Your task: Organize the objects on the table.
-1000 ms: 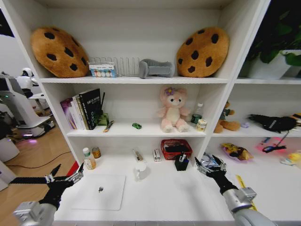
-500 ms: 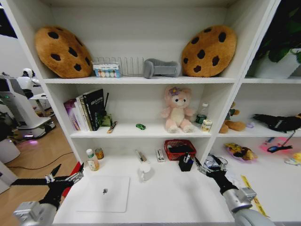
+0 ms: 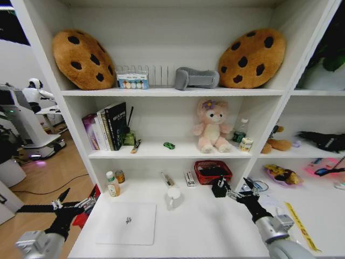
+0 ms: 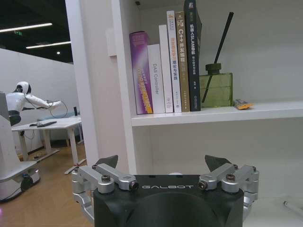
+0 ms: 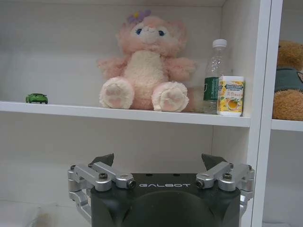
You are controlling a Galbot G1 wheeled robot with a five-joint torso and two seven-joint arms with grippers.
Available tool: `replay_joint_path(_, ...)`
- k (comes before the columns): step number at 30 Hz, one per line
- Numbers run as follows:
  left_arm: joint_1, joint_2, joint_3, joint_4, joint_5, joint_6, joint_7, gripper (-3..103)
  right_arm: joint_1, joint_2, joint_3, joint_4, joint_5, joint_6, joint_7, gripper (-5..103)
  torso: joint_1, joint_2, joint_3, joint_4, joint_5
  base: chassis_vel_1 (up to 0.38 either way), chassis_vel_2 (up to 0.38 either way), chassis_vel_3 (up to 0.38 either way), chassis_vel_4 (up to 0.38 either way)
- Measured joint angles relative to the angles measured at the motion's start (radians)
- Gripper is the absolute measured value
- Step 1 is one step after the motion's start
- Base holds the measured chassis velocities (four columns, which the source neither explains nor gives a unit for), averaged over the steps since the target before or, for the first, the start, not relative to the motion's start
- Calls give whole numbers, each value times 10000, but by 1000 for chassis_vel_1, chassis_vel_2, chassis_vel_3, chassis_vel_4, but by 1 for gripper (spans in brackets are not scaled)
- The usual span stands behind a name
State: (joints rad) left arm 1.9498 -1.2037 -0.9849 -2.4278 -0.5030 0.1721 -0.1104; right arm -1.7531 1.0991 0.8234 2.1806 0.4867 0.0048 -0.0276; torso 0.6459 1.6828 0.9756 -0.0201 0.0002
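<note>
The silver laptop lies closed on the white table, at its left end. My left gripper hovers open just off the table's left edge, beside the laptop. Over the right part of the table my right gripper is open with nothing in it, close to a black pen holder. A yellow ruler lies farther right. A green toy car sits on the shelf above. The wrist views show both the left gripper and the right gripper with fingers spread.
A white mug, a red basket, a bottle and a small tin stand at the table's back. The shelf carries upright books, a green diffuser, a pink plush and a water bottle.
The whole head view has shifted, so the shelf and table contents now sit farther right in the picture. Both arms keep the same pose with open grippers.
</note>
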Motion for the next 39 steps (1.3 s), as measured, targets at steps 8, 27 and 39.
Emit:
replay_joint_path(8,0,0,0,0,0,0,0,100,1,1,0,0,0,0,0,100,0,1,0,1,-4,208,-11,-219,11)
replay_joint_path(27,0,0,1,0,0,0,0,100,2,1,-1,0,0,0,0,100,5,-1,2,2,-2,116,-63,-144,65)
replay_joint_path(39,0,0,-1,0,0,1,0,100,1,1,-1,0,0,0,-1,100,-3,2,-1,1,-3,-23,-3,16,7)
